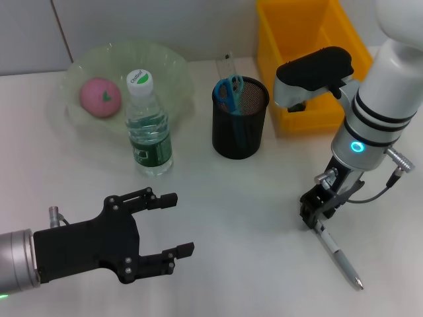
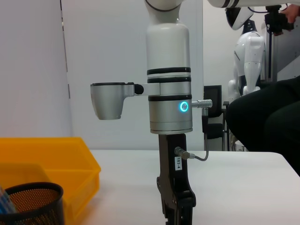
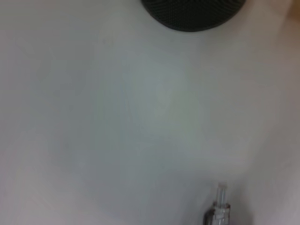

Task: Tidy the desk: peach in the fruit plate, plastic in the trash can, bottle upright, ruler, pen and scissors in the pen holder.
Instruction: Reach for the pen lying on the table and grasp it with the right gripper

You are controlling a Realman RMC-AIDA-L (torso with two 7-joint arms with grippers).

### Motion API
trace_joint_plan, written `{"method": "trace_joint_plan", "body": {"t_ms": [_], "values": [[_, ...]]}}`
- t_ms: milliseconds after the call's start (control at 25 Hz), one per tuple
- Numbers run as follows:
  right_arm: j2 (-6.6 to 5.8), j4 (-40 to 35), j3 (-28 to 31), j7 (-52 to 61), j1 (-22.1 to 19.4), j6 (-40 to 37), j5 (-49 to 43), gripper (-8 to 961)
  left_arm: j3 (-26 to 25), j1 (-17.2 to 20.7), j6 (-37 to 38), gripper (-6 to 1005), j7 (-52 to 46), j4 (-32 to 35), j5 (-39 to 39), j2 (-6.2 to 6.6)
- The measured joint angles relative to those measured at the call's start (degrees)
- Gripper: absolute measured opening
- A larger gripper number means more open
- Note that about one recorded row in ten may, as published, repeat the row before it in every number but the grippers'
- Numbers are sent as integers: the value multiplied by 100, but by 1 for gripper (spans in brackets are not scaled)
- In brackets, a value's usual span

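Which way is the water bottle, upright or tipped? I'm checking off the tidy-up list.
Upright. The bottle stands on its base on the table, white cap on top, beside the fruit plate.

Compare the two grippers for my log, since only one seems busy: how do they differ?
The left gripper hovers open and empty at the near left of the white table. The right gripper points down, at the upper end of the silver pen. Both are black.

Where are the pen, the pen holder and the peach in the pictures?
pen (image 1: 339, 255): head view, middle of its barrel on the table.
pen holder (image 1: 239, 135): head view, front of its black mesh wall.
peach (image 1: 100, 97): head view, centre of its pink skin.
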Motion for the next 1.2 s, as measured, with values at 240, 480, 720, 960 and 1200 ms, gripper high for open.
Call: {"method": "trace_joint_plan", "body": {"t_ms": [240,480,720,960,1200], "values": [[0,-27,-32,0,12,-6,0,309,0,0,0,765,0,0,0,0],[0,-9,-246,-1,58,-50,0,260,-1,0,-5,765,24,-11,4,0],[0,1,-267,-1,45,-60,0,191,-4,-13,-9,765,65,-94,3,0],[0,4,-272,-2,39,-101,-1,147,-9,-24,-9,765,68,-97,1,0],[0,-160,-273,-4,10,-126,-1,119,-20,-26,-3,765,70,-97,-1,0]]}}
